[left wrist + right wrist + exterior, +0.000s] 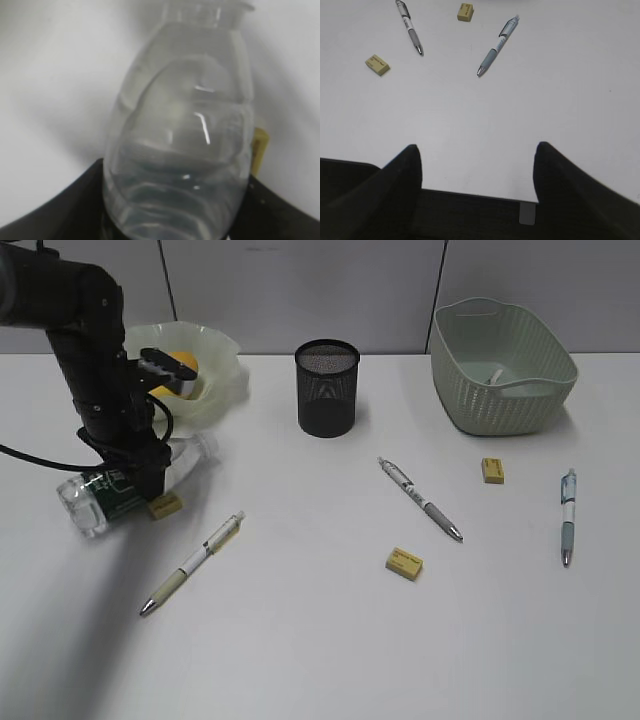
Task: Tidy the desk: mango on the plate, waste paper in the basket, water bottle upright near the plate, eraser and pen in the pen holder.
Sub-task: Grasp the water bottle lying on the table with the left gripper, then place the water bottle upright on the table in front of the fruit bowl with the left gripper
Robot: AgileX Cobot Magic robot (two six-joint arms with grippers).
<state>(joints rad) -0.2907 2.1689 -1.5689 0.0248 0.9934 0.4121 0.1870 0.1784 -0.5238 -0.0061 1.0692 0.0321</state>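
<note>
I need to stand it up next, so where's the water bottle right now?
In the exterior view the water bottle lies on its side at the left of the desk, in front of the plate, a yellow eraser beside it.

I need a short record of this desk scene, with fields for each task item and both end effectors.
mango: in the plate
water bottle: lying on its side beside the plate
left end effector: down around the bottle; grip unclear
right end effector: open, empty, above the desk
pens, erasers: loose on the desk
pen holder: upright
</note>
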